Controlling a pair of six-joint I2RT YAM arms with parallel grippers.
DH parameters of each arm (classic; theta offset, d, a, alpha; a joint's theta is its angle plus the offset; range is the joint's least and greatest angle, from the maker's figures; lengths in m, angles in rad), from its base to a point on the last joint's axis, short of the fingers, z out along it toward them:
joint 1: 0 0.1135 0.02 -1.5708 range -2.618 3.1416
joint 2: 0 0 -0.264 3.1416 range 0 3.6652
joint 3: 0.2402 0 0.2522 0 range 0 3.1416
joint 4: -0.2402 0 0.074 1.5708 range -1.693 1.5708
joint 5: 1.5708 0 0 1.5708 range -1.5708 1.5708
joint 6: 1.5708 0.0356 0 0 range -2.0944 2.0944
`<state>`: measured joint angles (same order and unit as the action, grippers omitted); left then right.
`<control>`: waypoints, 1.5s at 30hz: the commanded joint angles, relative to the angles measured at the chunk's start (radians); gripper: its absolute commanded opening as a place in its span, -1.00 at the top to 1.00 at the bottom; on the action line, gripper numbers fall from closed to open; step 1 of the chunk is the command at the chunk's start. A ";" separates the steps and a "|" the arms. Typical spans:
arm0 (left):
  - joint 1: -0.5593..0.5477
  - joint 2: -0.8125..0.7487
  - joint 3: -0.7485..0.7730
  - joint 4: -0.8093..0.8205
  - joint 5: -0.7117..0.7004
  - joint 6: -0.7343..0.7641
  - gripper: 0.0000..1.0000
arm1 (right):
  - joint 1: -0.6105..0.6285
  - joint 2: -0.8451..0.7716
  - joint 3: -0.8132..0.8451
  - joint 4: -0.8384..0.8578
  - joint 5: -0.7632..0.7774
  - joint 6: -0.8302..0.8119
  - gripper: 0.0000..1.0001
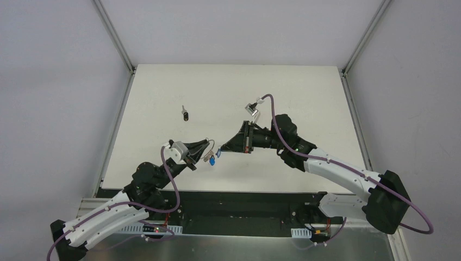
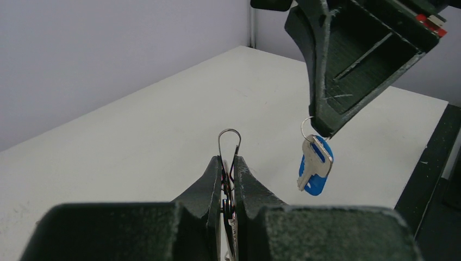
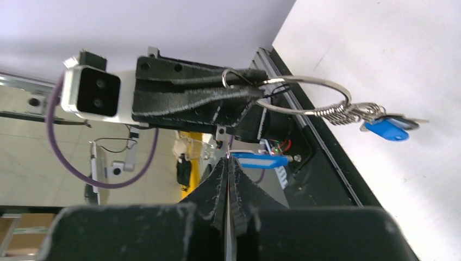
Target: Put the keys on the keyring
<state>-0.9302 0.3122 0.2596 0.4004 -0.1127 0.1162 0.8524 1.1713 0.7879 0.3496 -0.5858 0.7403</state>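
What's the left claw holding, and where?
The left claw pinches the keyring by its wire, at the end opposite its hanging keys.

No words, numbers or signs can be read in any view. The blue key (image 2: 313, 185) has no letters that can be made out. There is a tiny red and white sticker (image 2: 433, 23) on the right pincer (image 2: 325, 129), but it is too small to read.
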 commanded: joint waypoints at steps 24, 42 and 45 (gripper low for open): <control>-0.007 0.025 -0.088 0.376 0.176 0.073 1.00 | 0.000 0.161 -0.138 0.708 -0.007 0.446 1.00; -0.007 0.022 -0.094 0.388 0.167 0.074 1.00 | 0.030 0.222 -0.121 0.785 -0.020 0.491 1.00; -0.007 0.020 -0.096 0.390 0.161 0.076 1.00 | 0.035 0.227 -0.119 0.787 -0.022 0.492 1.00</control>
<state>-0.9306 0.3420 0.1658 0.7090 0.0437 0.1768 0.8726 1.3914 0.6445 1.0534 -0.5915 1.2278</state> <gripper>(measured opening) 0.033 0.004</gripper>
